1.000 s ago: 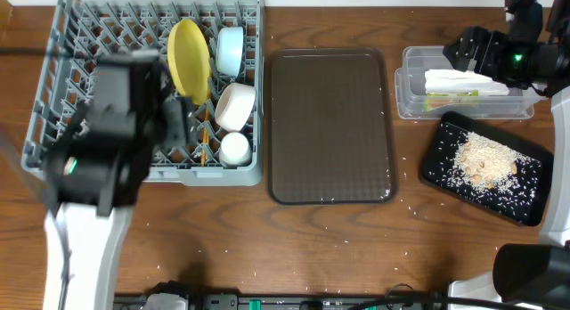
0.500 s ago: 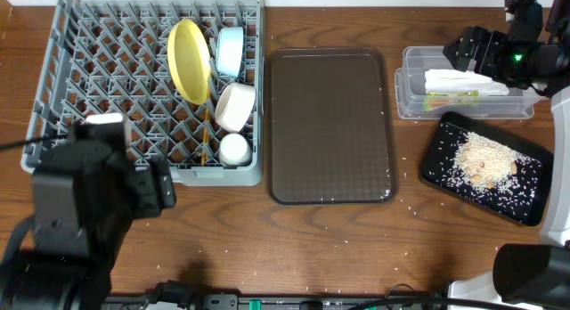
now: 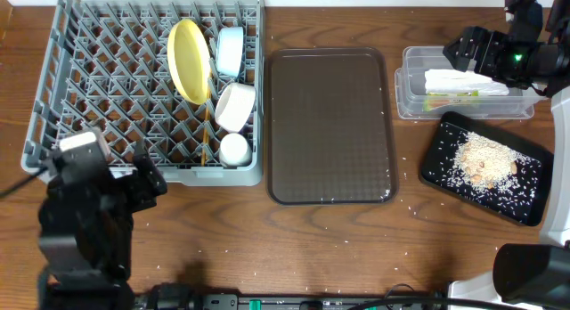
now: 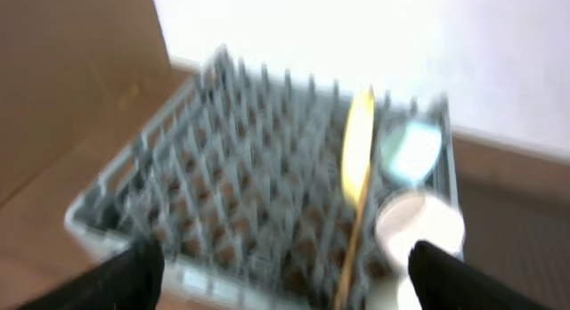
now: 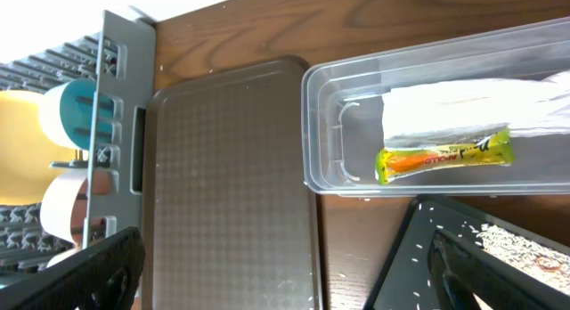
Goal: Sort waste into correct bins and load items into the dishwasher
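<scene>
The grey dishwasher rack holds the upright yellow plate, light blue bowl, white bowl, small white cup and chopsticks. My left gripper hangs open and empty by the rack's front edge; its blurred wrist view looks across the rack. The clear tub contains the white wrapper and green-and-yellow sachet. Rice scraps lie in the black tray. My right gripper is open and empty above the tub's back edge.
A brown serving tray lies bare between the rack and the bins. Stray rice grains dot the wooden table around the black tray and along the front. The left arm's body fills the front-left corner.
My left arm has pulled back from over the rack toward the table's front-left, uncovering the rack. The right arm and all objects have stayed put.
</scene>
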Motion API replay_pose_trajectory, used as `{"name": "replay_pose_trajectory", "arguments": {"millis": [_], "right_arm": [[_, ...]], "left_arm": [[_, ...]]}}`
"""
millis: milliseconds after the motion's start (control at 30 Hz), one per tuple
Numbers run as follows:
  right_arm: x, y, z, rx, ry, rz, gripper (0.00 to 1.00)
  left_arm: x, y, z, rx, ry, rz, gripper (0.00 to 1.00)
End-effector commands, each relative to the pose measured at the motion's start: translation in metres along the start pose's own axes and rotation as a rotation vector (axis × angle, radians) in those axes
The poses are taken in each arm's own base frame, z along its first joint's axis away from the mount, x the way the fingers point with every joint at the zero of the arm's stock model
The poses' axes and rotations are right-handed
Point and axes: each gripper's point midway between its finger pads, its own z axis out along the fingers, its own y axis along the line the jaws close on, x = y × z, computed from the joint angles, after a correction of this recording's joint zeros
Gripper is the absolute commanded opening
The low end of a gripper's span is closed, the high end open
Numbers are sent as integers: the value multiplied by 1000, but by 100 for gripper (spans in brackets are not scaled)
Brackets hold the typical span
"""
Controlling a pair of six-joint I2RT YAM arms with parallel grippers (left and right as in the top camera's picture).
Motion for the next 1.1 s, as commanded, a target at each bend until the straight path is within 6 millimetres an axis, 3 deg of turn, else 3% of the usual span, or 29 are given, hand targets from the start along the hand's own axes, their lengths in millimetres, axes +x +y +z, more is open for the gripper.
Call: {"name": "replay_pose_trajectory", "arguments": {"millis": [0,167,433,1067], "right_arm": [[1,2,1,-6,4,-8,99],[1,2,1,-6,4,-8,99],[1,2,1,-6,4,-8,99],[1,2,1,-6,4,-8,99]], "left_arm": [[18,7,11,-10,-87,-14,89],[41,6,28,38,-208,-43,89],[93,10,50,66,-291,-55,89],[158,14,74,65,-254,-54,89]]}}
